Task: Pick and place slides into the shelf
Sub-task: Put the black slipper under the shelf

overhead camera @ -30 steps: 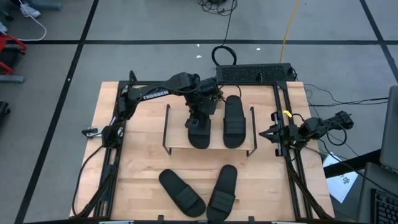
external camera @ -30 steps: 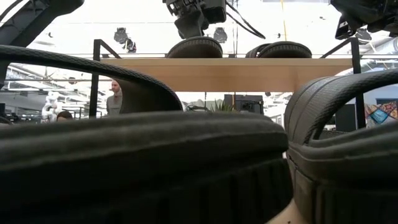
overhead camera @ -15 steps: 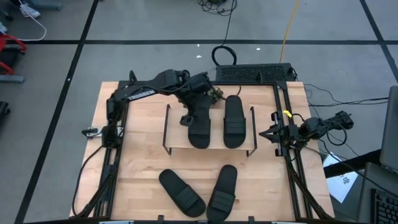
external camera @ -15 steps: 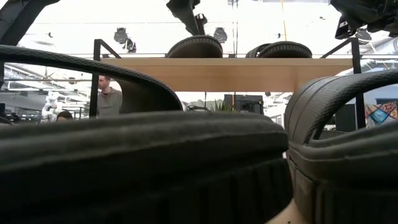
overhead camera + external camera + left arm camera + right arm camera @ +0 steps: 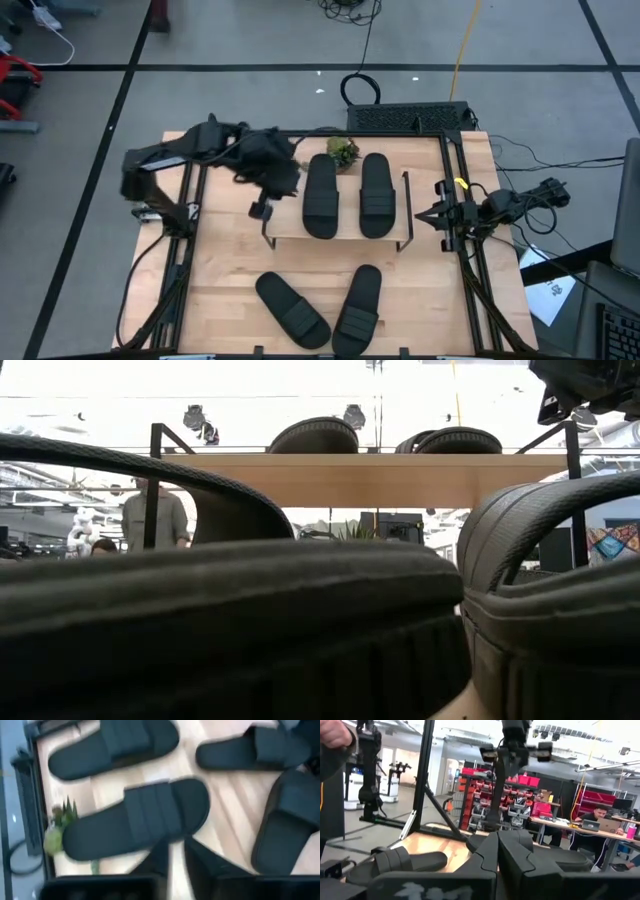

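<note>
Two black slides (image 5: pixel 320 195) (image 5: pixel 376 195) lie side by side, soles down, on the shelf's wooden top board (image 5: pixel 348 228). They also show in the low view as slides (image 5: pixel 315 435) (image 5: pixel 455 440) on the board (image 5: pixel 370 478). Two more slides (image 5: pixel 291 310) (image 5: pixel 358 308) lie on the table near its front edge. My left gripper (image 5: pixel 262 209) hangs shut above the table just left of the shelf, holding nothing; my left gripper (image 5: pixel 173 857) looks down on the slides. My right gripper (image 5: pixel 430 213) waits shut at the table's right side; in its own wrist view my right gripper (image 5: pixel 497 852) is shut too.
A small green plant (image 5: pixel 343 150) stands at the shelf's far edge between the two slides. The shelf's black wire side frames (image 5: pixel 268 205) (image 5: pixel 407 210) rise at its left and right ends. Bare wood lies left of the shelf. People stand in the room behind.
My left gripper has come off the left slide on the shelf's top, risen, and swung toward the table's left edge, past the shelf's left frame. The slide stays flat on the board where it was. A person in the background has walked leftward.
</note>
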Robot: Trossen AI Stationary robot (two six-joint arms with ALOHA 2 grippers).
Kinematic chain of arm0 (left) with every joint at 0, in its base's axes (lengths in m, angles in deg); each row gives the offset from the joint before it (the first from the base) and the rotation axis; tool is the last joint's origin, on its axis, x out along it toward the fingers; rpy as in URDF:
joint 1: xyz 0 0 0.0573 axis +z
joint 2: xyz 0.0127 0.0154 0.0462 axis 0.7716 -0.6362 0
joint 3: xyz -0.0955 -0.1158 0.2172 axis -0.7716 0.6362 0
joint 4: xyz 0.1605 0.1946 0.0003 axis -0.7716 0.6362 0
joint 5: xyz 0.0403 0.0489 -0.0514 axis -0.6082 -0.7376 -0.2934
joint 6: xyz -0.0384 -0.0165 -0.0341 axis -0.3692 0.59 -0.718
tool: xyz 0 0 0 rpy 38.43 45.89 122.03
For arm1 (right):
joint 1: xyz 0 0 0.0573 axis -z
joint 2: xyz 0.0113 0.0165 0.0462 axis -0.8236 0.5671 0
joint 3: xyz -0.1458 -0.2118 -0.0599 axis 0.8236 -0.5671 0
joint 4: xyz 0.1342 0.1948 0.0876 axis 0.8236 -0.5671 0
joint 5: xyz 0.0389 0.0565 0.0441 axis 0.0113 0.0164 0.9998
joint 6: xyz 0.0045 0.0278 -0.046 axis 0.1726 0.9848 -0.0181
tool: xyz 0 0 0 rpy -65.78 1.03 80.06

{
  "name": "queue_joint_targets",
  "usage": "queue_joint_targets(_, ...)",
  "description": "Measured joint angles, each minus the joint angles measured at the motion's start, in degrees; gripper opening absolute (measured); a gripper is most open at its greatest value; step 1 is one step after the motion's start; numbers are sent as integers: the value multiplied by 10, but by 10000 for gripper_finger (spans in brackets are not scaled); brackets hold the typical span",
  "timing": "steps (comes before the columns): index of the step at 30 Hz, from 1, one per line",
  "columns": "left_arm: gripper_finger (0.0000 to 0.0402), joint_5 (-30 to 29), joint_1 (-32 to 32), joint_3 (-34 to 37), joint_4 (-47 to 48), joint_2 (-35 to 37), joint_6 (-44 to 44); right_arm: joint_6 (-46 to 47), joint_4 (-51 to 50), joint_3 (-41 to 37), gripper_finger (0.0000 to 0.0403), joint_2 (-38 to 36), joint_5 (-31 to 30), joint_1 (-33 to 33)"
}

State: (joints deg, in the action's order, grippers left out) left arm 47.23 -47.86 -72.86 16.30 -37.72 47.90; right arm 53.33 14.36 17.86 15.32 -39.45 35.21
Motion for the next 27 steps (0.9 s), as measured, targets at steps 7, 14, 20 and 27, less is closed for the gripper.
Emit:
queue_joint_targets(7,16,-12,-28,290,-258,209,-14,-2,0,0,0,13,0,0)
queue_joint_targets(14,2,-24,-28,617,-624,404,-79,-8,2,0,0,29,18,0)
queue_joint_targets(20,0,-28,-79,821,-818,444,-39,-40,76,0,0,84,91,0)
queue_joint_targets(27,0,-160,-156,955,-983,478,-3,-59,140,0,0,148,54,0)
